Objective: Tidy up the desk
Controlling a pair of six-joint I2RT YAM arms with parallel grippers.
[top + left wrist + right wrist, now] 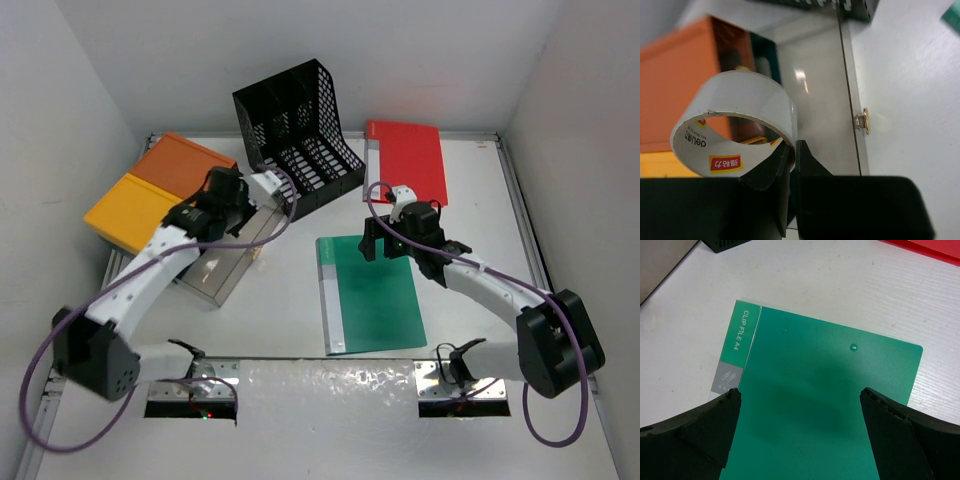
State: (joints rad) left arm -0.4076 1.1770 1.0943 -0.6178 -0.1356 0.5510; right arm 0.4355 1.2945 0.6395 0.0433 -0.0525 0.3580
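The white desk (480, 200) holds a green clip file (368, 292), a red folder (408, 155), a black mesh file rack (298, 135) and an orange-yellow drawer box (150, 190) with its grey drawer (225, 270) pulled out. My left gripper (240, 195) is above the drawer. In the left wrist view it (794, 150) is shut on the wall of a white tape roll (735, 125). My right gripper (405, 245) is open and empty. In the right wrist view it (800, 405) hovers over the green clip file (820, 365).
The drawer's inside (815, 85) and its brass knob (866, 121) lie below the tape roll, with the orange box (680, 95) to the left. The red folder's edge (935, 247) and a rack corner (725, 244) lie beyond the green file.
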